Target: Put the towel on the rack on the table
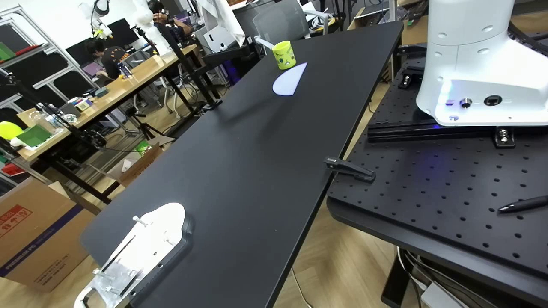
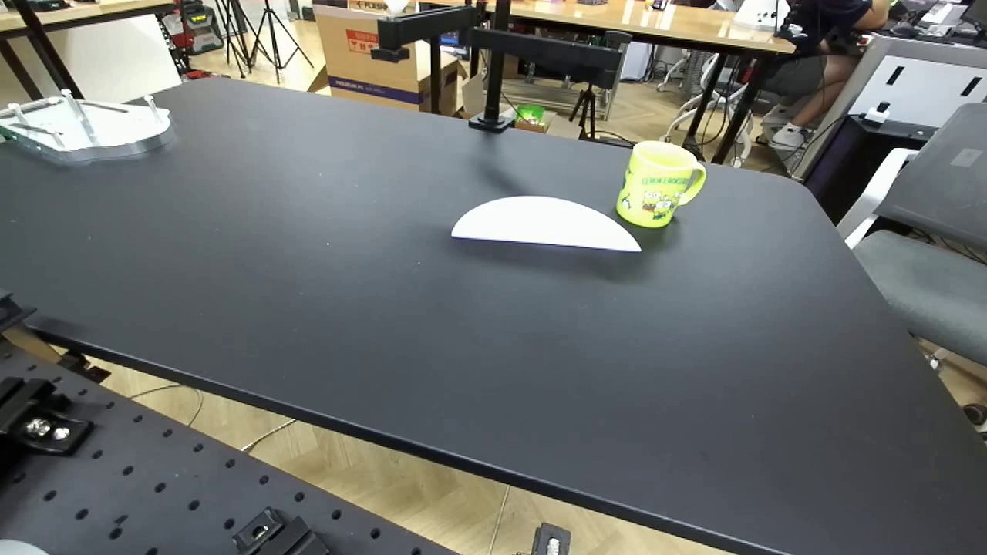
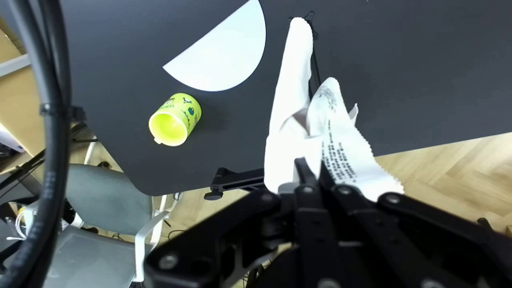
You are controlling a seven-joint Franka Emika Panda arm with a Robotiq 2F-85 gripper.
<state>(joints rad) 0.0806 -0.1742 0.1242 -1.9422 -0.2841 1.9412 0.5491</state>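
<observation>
In the wrist view, the gripper (image 3: 315,170) pinches a white, printed towel (image 3: 294,132), which partly hides a black stand (image 3: 240,180). Beyond, a lime-yellow mug (image 3: 176,118) stands just beside a white half-disc (image 3: 224,52) on the black table (image 3: 412,76).

A grey office chair (image 2: 937,289) and a wood-topped desk (image 1: 122,90) stand on a pale herringbone floor (image 1: 342,250), a white wall (image 1: 64,21) beyond.
</observation>
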